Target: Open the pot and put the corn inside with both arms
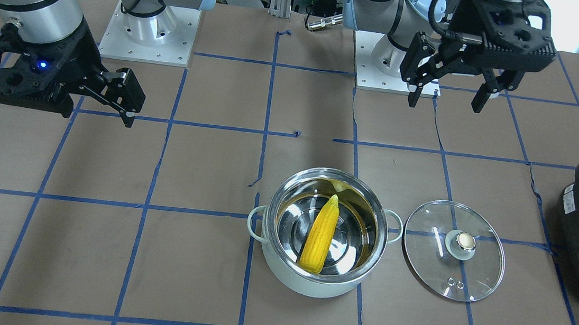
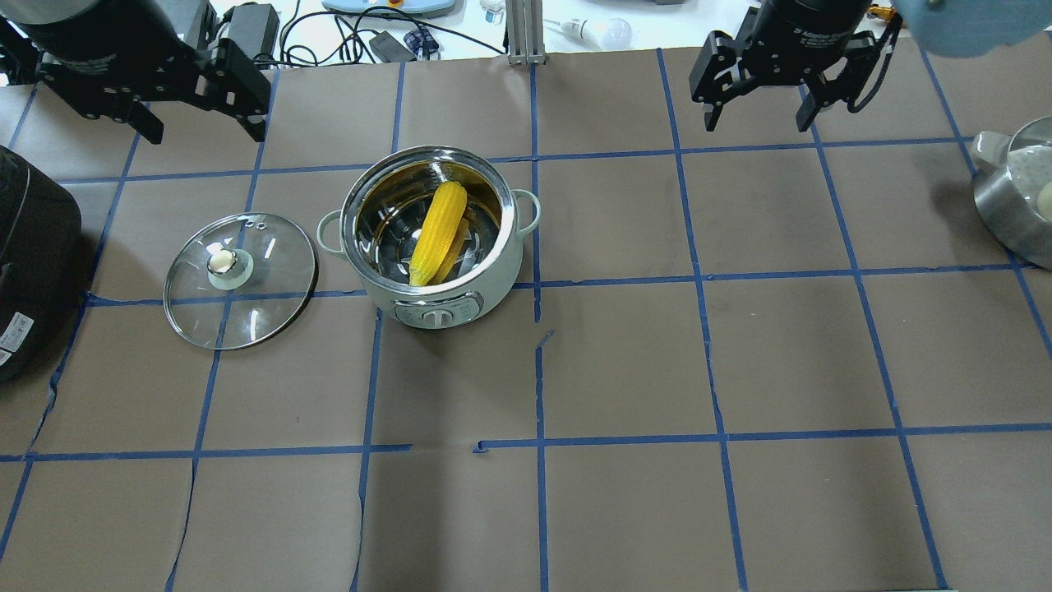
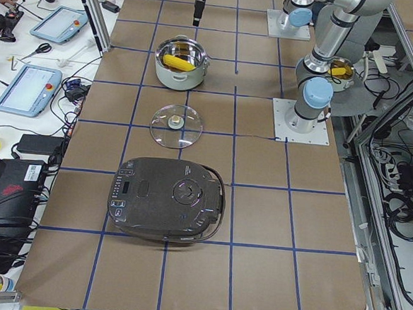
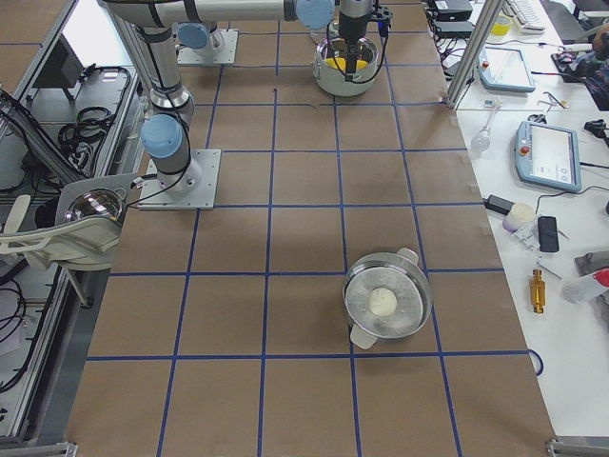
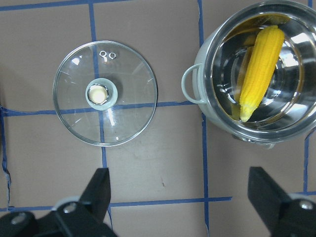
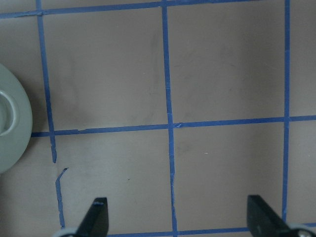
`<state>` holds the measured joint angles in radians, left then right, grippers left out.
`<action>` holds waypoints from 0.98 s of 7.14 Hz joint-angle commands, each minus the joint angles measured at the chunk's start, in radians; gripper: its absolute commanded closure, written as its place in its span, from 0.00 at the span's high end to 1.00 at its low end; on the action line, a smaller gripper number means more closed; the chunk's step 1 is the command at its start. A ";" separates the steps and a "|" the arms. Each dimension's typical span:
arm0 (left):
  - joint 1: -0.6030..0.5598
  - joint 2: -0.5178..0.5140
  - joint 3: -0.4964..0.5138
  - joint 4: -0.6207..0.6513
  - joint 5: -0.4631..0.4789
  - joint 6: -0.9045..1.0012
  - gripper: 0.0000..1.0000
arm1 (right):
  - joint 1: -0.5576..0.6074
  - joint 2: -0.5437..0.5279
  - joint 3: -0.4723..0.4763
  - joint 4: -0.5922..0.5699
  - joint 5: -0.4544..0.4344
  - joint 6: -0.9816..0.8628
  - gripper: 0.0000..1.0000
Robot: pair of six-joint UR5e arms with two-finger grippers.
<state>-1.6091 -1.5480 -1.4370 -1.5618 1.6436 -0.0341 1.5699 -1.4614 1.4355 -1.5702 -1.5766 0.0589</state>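
Overhead exterior, nearest first: we find the yellow ridged toy corn cob (image 2: 438,233) slanted inside the round mint-green steel-lined pot (image 2: 493,275), its clear glass lid (image 2: 246,288) flat beside it (knob up). Beyond, left gripper (image 2: 205,131) and right gripper (image 2: 756,123) hang empty, jaws apart — any low sweep could knock the lid or pot.

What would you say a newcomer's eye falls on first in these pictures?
First, the bright yellow corn lying inside the open pot, near the centre of the table. The glass lid lies flat beside it, on the robot's left, while the left gripper and right gripper hang open and empty.
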 commanded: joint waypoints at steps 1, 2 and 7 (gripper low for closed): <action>-0.043 -0.012 0.003 0.006 -0.004 -0.059 1.00 | -0.001 -0.060 0.069 -0.014 -0.006 0.007 1.00; -0.038 -0.029 0.001 0.037 -0.004 -0.056 1.00 | -0.001 -0.060 0.065 -0.020 -0.005 0.006 1.00; -0.018 -0.046 -0.017 0.128 -0.005 -0.041 1.00 | 0.001 -0.056 0.062 -0.027 -0.008 0.007 1.00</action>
